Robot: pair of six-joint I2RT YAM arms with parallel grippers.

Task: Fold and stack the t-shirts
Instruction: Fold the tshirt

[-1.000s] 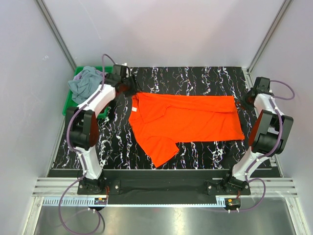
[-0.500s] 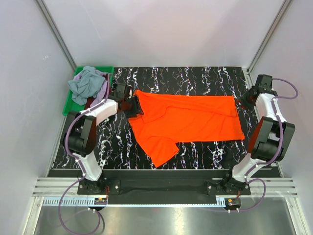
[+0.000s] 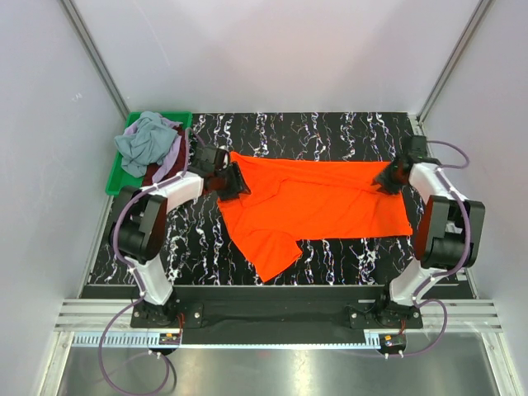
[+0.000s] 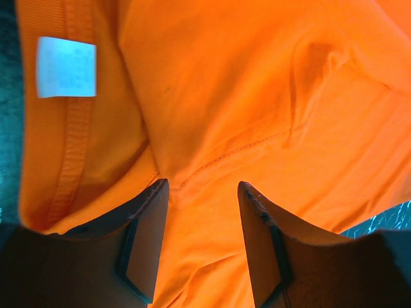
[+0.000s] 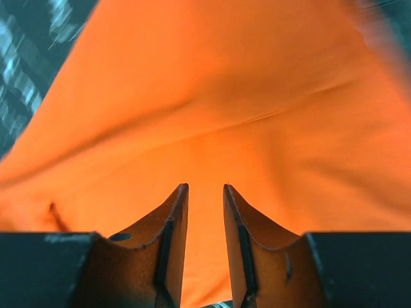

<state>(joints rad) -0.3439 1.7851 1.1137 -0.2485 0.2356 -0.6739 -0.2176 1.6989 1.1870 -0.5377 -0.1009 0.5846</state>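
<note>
Smooth orange tee (image 3: 318,202) partly folded on veiny black table (image 3: 330,132); left gripper (image 4: 203,186) half-open, right gripper (image 5: 205,187) barely parted, neither pinching cloth.

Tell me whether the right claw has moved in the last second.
Yes. The right claw moved left, away from the table's right edge, onto the orange t-shirt.

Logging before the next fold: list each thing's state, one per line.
orange t-shirt: flat on table, one side folded in
left gripper: open, over collar end
right gripper: open, over hem end
grey-blue t-shirt: crumpled atop heap in green bin
lilac t-shirt: crumpled in the heap
</note>
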